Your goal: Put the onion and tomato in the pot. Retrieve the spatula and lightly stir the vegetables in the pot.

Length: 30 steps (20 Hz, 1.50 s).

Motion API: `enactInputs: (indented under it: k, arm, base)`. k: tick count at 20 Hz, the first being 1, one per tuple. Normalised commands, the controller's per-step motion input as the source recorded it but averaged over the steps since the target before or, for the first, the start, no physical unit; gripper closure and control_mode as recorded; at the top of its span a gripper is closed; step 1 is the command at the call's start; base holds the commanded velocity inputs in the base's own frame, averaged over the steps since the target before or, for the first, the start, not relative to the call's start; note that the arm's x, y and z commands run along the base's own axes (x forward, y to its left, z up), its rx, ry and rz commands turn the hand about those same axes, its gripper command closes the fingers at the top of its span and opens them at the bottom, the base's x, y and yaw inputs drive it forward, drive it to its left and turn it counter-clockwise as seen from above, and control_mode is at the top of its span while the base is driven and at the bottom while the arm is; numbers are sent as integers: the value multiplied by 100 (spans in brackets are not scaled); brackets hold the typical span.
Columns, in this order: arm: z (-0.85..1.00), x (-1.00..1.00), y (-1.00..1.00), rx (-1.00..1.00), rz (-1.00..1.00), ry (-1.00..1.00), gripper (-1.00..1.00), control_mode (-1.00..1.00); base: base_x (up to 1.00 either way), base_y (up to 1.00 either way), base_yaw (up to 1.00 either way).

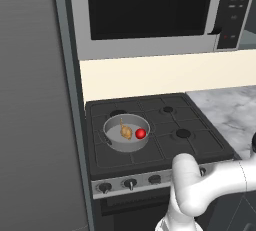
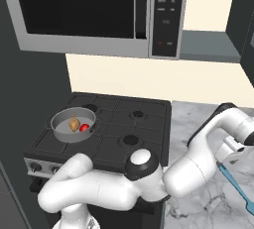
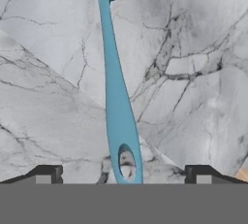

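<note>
Hand view looks down past the claw (image 3: 123,174), whose two dark fingertips (image 3: 46,173) stand wide apart and grip nothing. Between them, on the marble tabletop (image 3: 193,39), lies the teal-blue spatula (image 3: 115,87): its handle end, with an oval hole, sits closest to the camera, and the thin handle runs away to the blade, which is cut off by the top edge.

Right base view shows the white arm bent out to the right over the tabletop (image 2: 198,119), with part of the spatula (image 2: 235,186) showing just below the hand, flat on the marble. The claw itself is too hidden there to read.

Farther off, on the black stove (image 2: 124,124), the grey pot (image 2: 57,124) sits on the near left burner. Inside it the golden-brown onion (image 2: 74,123) and the red tomato (image 2: 85,127) rest side by side, seemingly touching. In the left base view the pot (image 1: 112,125) holds the onion (image 1: 126,132) to the left of the tomato (image 1: 140,133). Behind and above the stove hangs a microwave (image 1: 150,10).
</note>
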Motion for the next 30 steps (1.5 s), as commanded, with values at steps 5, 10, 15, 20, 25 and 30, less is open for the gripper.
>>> enactInputs:
  k: [5,10,15,20,25,30]
  arm:
    - [-29,0,0,0,0,0,-100,-100]
    - [-32,0,0,0,0,0,-100,-100]
    - [-20,0,0,0,0,0,-100,-100]
    - [0,0,0,0,0,0,-100,-100]
    - [0,0,0,0,0,0,100,-100]
    - [0,0,0,0,0,0,100,-100]
  base:
    - [0,0,0]
    - [0,0,0]
    - [0,0,0]
    - [0,0,0]
    - [0,0,0]
    - [0,0,0]
